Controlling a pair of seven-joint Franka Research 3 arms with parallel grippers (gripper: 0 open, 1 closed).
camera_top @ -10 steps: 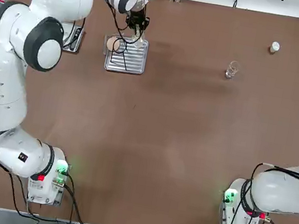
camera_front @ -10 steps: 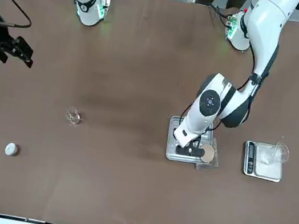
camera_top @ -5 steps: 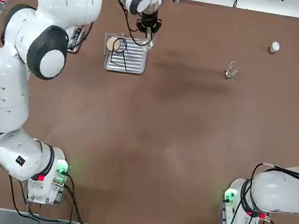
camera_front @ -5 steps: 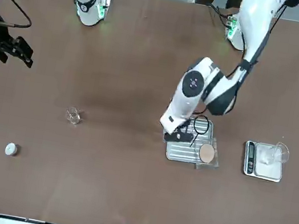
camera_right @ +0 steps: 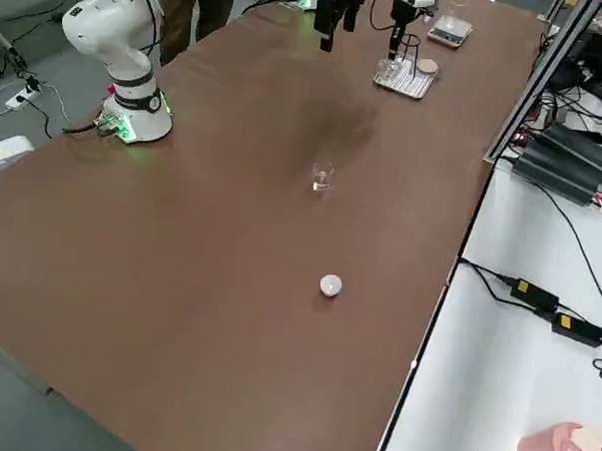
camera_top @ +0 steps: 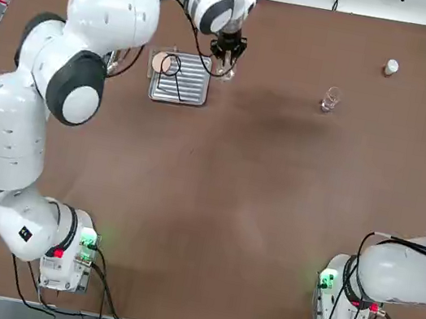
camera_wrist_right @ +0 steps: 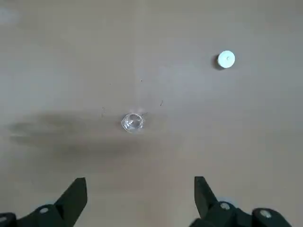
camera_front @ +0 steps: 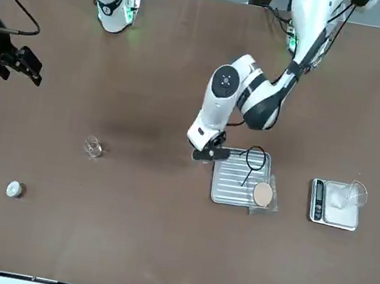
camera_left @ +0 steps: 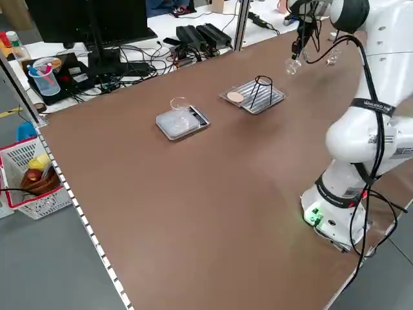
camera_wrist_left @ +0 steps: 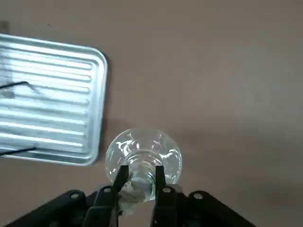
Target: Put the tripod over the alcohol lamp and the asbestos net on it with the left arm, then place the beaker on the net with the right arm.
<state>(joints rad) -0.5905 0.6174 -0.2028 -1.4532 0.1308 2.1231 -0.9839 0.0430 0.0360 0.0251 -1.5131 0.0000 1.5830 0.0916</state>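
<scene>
Here the right arm (camera_top: 407, 276) sits parked near its base at the near right of the table (camera_top: 252, 216), its gripper (camera_wrist_right: 137, 198) hanging over open table with the fingers spread wide and nothing between them.

Farther out, the left arm (camera_top: 94, 39) reaches across the far left part of the table. Its gripper (camera_top: 228, 49) hangs just past the right edge of the tray (camera_top: 182, 80), fingers (camera_wrist_left: 161, 182) drawn in on the neck of the lamp (camera_wrist_left: 143, 158). In the left wrist view the lamp's rounded glass body shows below the fingertips, above bare table beside the tray's corner; whether it touches the table I cannot tell.

On the tray, the tripod (camera_top: 175, 70) stands upright, its ring and slim legs showing as thin black wire. The net (camera_top: 161, 62) lies at the tray's far left corner, its tan disc just beside the tripod.

To the left of the tray, mostly hidden by the arm in the top view, is a scale (camera_front: 333, 204) with a clear glass vessel (camera_front: 354, 193) on it.

Over on the right half, the beaker (camera_top: 330, 100) stands alone, well apart from the tray. Beyond it, nearer the far right edge, sits a small white cap (camera_top: 391, 68).
</scene>
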